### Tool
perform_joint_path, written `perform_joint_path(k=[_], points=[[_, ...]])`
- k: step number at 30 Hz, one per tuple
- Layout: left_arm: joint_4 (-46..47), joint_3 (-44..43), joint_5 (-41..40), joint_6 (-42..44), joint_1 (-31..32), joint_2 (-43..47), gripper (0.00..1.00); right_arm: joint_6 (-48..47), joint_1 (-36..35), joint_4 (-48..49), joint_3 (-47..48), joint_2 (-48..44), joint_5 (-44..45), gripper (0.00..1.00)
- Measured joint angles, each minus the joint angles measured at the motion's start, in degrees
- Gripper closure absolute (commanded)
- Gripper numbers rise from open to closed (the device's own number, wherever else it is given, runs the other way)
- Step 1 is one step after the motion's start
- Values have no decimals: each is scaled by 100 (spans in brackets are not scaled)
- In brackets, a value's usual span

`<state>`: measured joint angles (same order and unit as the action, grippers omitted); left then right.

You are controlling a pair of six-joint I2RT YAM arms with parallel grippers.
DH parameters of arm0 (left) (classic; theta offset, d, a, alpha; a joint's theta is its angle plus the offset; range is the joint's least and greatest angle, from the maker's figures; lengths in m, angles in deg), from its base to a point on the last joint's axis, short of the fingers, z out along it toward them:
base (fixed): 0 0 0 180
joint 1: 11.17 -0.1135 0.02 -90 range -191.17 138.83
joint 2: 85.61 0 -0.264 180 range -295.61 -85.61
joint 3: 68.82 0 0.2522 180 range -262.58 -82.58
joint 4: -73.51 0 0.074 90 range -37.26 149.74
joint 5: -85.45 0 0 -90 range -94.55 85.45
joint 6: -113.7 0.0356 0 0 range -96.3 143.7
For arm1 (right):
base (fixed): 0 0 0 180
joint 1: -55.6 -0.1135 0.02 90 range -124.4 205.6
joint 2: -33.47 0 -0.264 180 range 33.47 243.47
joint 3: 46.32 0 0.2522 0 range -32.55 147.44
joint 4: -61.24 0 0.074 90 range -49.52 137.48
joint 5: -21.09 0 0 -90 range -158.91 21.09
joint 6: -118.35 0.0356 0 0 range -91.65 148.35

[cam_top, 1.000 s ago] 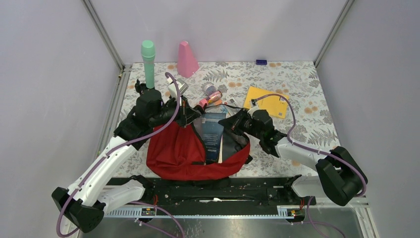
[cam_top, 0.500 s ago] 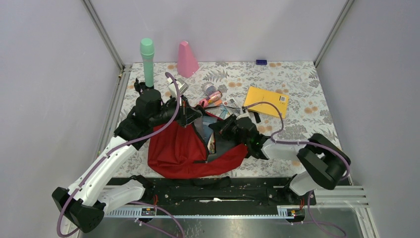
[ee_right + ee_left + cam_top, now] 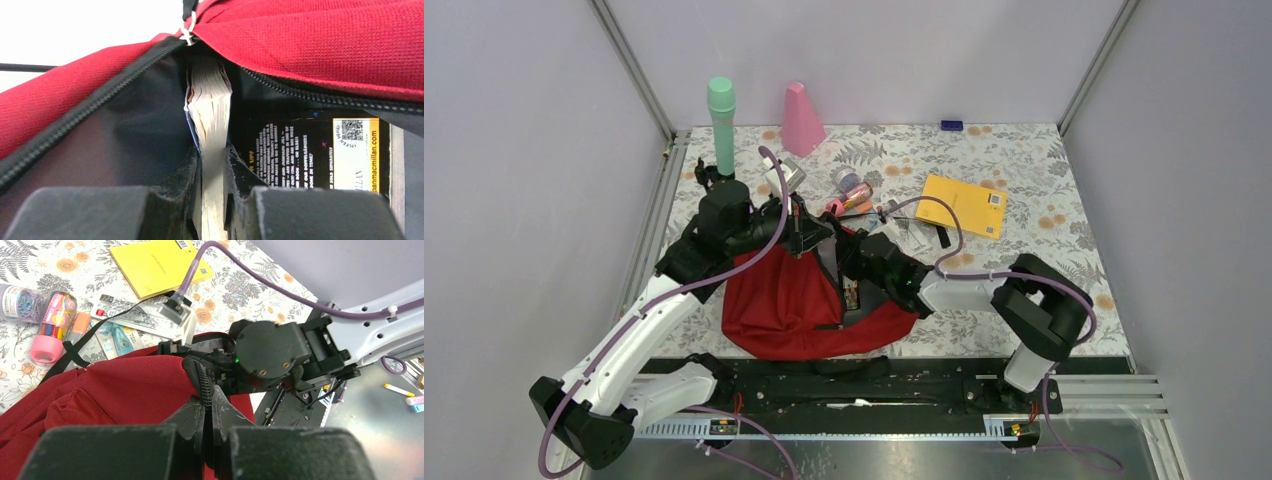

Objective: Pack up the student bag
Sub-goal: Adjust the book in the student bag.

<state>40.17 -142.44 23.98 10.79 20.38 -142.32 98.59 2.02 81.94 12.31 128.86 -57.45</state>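
Pale-walled booth around a floral-topped table.
Plain lilac-grey walls enclose three sides; aluminium posts stand at the far corners; a black rail runs along the near edge.

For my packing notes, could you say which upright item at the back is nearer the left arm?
The green cylinder, at the left edge; the pink cone stands further right.

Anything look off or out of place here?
Nothing spilled or damaged. Only oddity: the bag has its black strap trailing across the stationery packets behind it. Left fingers pinch the zipper edge; right fingers grip a book inside the opening.
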Motion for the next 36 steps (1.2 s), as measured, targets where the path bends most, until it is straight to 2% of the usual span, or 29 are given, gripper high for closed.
perform_joint_path(k=[3,5,9,11,14,20,25,32,36], points=[[-2,2,-2,2,2,0,100,-79,-85,-195,225,291,125,97],[-2,4,-2,2,2,0,100,-101,-136,-289,278,442,166,86],[0,35,-15,2,2,9,100,-284,-212,-424,310,485,308,57],[0,37,-26,4,2,9,100,-413,-232,-452,348,483,374,47],[0,39,-48,2,2,11,100,-702,-256,-490,367,426,461,38],[-4,39,-120,4,2,46,100,-1152,-267,-535,363,4,608,33],[-52,42,-413,87,7,120,100,-1504,-269,-737,96,-785,752,28],[-431,-68,-1563,39,22,219,100,-2308,-219,-1884,-391,-2704,1093,18],[-664,-181,-1919,-48,22,120,100,-2793,420,-2776,-413,-3593,1108,14]])
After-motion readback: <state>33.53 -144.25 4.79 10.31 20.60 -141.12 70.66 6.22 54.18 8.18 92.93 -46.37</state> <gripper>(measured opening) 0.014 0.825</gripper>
